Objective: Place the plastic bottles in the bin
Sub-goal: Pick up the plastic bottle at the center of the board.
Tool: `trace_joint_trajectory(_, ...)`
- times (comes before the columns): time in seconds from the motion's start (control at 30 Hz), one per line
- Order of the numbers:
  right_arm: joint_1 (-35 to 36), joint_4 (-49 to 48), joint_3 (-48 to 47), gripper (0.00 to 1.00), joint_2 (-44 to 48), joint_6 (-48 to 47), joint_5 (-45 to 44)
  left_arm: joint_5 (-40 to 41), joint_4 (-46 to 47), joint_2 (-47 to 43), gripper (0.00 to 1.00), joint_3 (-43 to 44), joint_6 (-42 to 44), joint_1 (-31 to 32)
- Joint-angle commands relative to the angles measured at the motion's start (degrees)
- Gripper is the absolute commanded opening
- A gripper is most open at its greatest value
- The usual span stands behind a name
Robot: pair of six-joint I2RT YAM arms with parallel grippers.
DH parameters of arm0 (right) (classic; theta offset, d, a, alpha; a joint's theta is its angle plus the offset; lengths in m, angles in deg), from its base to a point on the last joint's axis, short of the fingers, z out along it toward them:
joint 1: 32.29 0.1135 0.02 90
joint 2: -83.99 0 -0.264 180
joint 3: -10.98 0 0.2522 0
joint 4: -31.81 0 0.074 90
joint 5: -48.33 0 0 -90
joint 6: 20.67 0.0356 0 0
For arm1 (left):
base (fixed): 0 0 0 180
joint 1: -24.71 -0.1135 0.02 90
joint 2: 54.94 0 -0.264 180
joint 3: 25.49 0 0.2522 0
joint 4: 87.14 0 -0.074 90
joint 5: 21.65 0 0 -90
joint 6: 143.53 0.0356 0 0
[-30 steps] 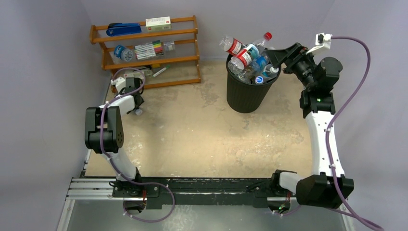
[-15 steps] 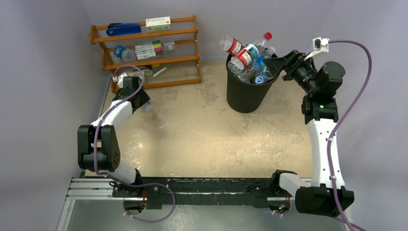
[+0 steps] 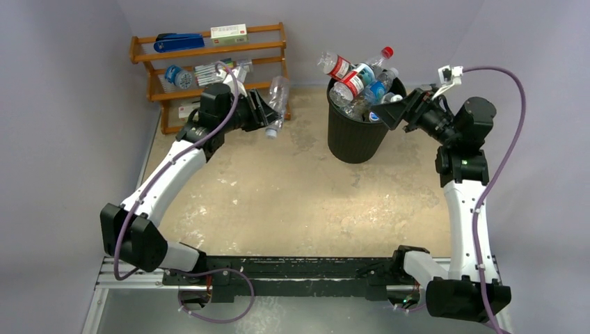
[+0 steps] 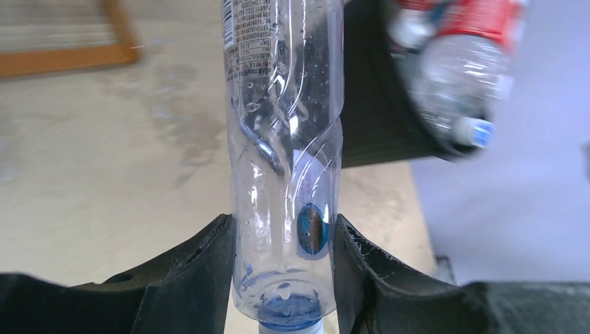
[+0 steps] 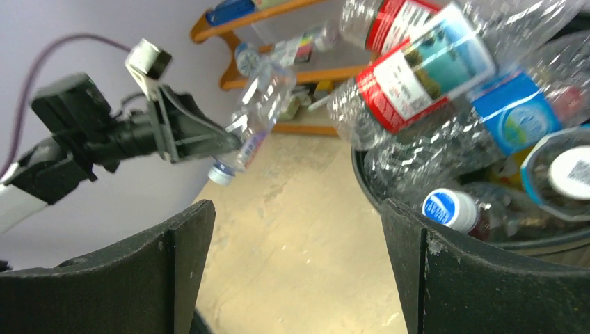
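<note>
Plastic bottles [image 3: 353, 78] are heaped above the rim of the bin [image 3: 356, 142], several of them poking out past its far-left edge. One more clear bottle [image 4: 285, 132] hangs in the air well to the left of the bin, off the table [image 3: 292, 188]. My left gripper [image 4: 284, 240] pinches it near the blue cap end, with the jaws drawn in narrow against its sides. My right gripper [image 5: 296, 229] sits at the bin's right rim, jaws spread wide with nothing between them. As I judge it, the step in hand is to carry this bottle across and drop it in. Since the pile stands proud of the rim, I would bring the left arm in high, above the topmost red-labelled bottle [image 3: 339, 67]. I would aim for the near side of the bin's mouth, where the heap looks lower, so the bottle doesn't knock another one out. I'd let go with the right gripper only once the whole bottle is over the mouth, lying roughly level rather than end-on, so it settles instead of bouncing off. I'd also keep the right arm at the rim first, to take the bottle from the left gripper.
</note>
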Motion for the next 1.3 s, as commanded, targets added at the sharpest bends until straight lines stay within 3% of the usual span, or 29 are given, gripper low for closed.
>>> trace_joint_trajectory(0.0,-0.3,-5.0,4.6,0.91,0.7,5.1,9.1,-17.5,12.8,-4.3,0.41,2.0,-5.1,1.6)
trace_joint_trajectory(0.13,-0.1,-12.0,7.7,0.91,0.8,10.7,13.0,-23.5,21.9,-4.4,0.42,1.0,-9.9,4.9)
trace_joint_trajectory(0.33,2.9,-16.1,8.3,0.92,-0.3,13.8,13.6,-24.8,32.8,-1.9,0.43,1.2,-16.3,11.2)
trace_joint_trajectory(0.6,7.3,-23.1,9.7,1.0,-0.5,18.3,10.2,-22.8,36.1,2.4,0.43,3.2,-17.8,17.0)
trace_joint_trajectory(0.93,10.6,-25.7,10.0,1.0,-2.8,19.8,7.4,-21.4,40.5,7.6,0.44,6.1,-19.9,21.0)
trace_joint_trajectory(1.07,10.6,-23.3,9.8,0.84,-2.3,18.5,5.2,-21.1,41.4,9.1,0.44,7.0,-20.5,21.2)
trace_joint_trajectory(1.2,10.6,-20.3,8.9,0.51,-1.3,17.1,2.3,-20.0,37.6,9.7,0.49,9.1,-18.5,21.2)
trace_joint_trajectory(1.27,10.6,-18.3,8.5,0.44,-1.1,16.6,1.5,-19.5,33.8,9.9,0.53,10.7,-16.1,21.2)
